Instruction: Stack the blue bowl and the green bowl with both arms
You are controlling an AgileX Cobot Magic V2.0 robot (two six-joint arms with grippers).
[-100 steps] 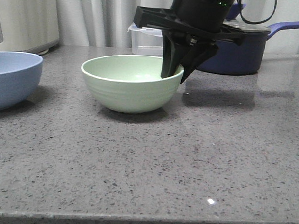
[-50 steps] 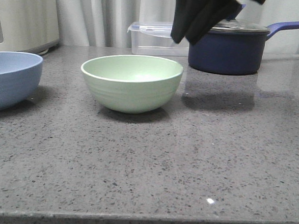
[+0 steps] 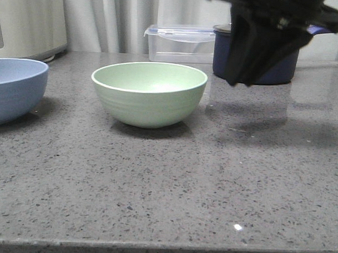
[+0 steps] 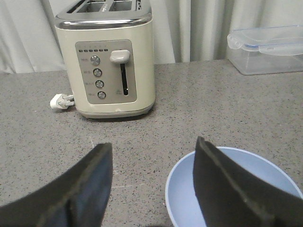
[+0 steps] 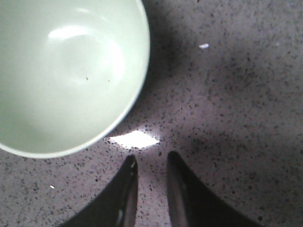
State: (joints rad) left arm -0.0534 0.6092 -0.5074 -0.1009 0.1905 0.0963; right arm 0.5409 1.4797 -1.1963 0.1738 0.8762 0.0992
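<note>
Green bowl (image 3: 149, 93) sits mid-counter and the blue bowl (image 3: 16, 89) at the far left, well apart; your right gripper (image 5: 151, 163) hangs beside the green one, jaws nearly closed and empty, while your left gripper (image 4: 151, 163) is spread wide over the blue rim, holding nothing. Pinch that rim off-centre and you could tip or slide the bowl on the speckled grey stone counter (image 3: 211, 183), toward the toaster (image 4: 108, 59) by the curtain.

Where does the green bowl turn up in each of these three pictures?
Front view: green bowl sits at centre, left of the right gripper.
Left wrist view: not in it; only the blue bowl shows.
Right wrist view: fills the upper left.
Shared landmark: the speckled grey counter.
</note>
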